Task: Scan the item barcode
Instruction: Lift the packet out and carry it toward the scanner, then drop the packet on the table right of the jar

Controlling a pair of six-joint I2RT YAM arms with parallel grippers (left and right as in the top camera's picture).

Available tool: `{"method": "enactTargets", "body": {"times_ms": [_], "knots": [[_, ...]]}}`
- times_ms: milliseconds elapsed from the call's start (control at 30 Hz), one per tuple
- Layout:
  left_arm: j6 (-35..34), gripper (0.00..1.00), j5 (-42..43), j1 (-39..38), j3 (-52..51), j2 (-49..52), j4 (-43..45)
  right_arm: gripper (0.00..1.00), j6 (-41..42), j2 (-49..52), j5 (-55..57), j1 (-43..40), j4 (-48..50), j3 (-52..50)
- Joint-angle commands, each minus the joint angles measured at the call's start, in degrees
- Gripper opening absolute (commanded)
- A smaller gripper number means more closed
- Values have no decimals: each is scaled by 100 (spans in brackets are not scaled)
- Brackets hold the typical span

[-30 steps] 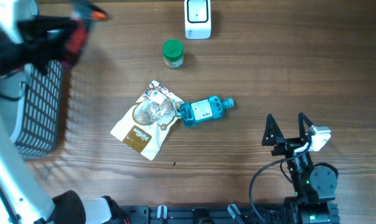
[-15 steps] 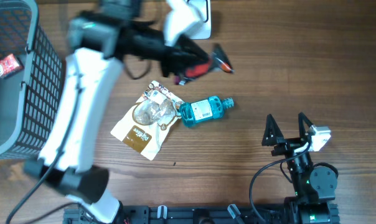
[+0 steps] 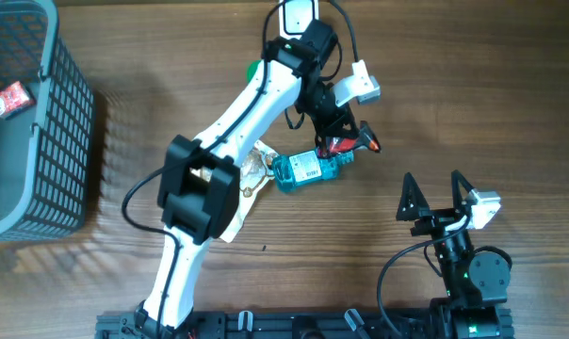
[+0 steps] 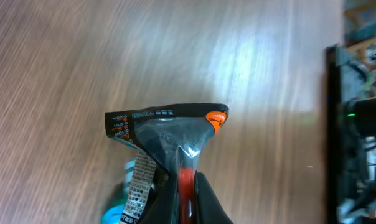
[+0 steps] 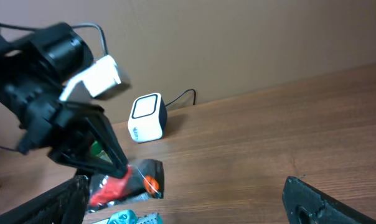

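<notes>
Swinging away from the basket (image 3: pixel 40 160), where it was a second ago, the left arm now reaches across the middle of the worktop (image 3: pixel 492 85), with its pincer (image 3: pixel 346 143) further from the scanner (image 3: pixel 297 19) than half a second back. Nothing else has shifted.

At the far left the dark mesh basket holds a small red packet (image 3: pixel 11 97); its print is too small to read. Next comes a pale pouch (image 3: pixel 256 162), largely hidden beneath the arm. A green-lidded jar (image 3: pixel 254 68) peeks out beside the arm near the top edge, just left of the white scanner.

Right of the scanner, the left pincer is clamped tight on a dark snack packet (image 4: pixel 169 127) with red and an orange spot. The wrist view shows white lettering along its top edge, but I can't make out the words. This packet hangs above the cap end of a blue bottle (image 3: pixel 308 168), which lies on its side with a white label, also unreadable.

Toward the right, well apart from everything, the right pincer (image 3: pixel 432 188) is spread fully wide and holds nothing.
</notes>
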Motion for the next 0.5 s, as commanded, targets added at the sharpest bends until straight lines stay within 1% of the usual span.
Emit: {"method": "enactTargets", "body": {"times_ms": [0, 133, 300, 367, 400, 433, 467], "knots": [[94, 4, -345, 13, 26, 92, 129, 100, -96, -46, 74, 15, 13, -4], [87, 4, -520, 15, 26, 284, 426, 100, -96, -46, 74, 15, 13, -4], [66, 62, -944, 15, 26, 306, 682, 100, -96, -46, 74, 15, 13, -4], [63, 76, -1231, 20, 35, 302, 575, 100, -96, -46, 74, 15, 13, -4], [63, 85, -1388, 26, 83, 234, 439, 100, -94, -46, 74, 15, 13, -4], [63, 100, -1543, 46, 179, 114, 238, 100, -96, -46, 74, 15, 13, -4], [66, 100, -1784, 68, 328, -66, -15, 100, -96, -46, 74, 15, 13, -4]]}}
